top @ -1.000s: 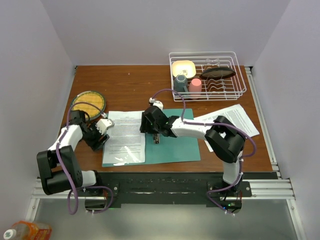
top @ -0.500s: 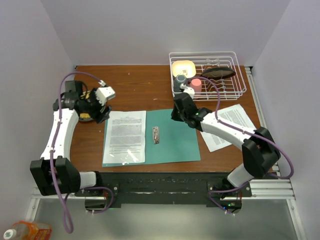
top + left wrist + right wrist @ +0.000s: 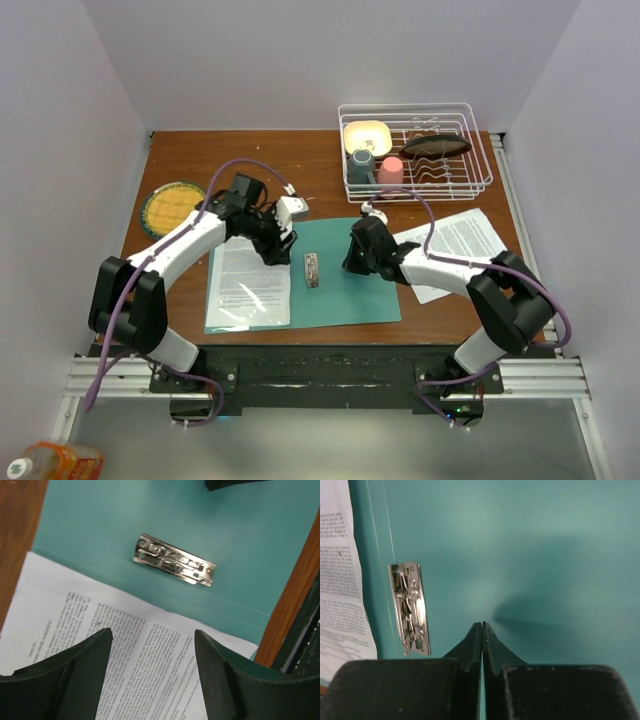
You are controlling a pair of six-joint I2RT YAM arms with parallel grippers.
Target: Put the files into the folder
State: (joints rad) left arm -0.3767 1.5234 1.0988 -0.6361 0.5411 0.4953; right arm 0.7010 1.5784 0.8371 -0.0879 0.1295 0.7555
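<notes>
Loose files [image 3: 462, 238] lie right of folder [image 3: 352, 292], long axis skewed; right gripper [image 3: 482, 625] nearer, clenched empty over folder's right leaf; left gripper [image 3: 152, 634] spread, empty.

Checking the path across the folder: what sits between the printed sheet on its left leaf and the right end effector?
A metal clip on the folder, by its crease, with bare teal card either side; the top view shows it.
</notes>
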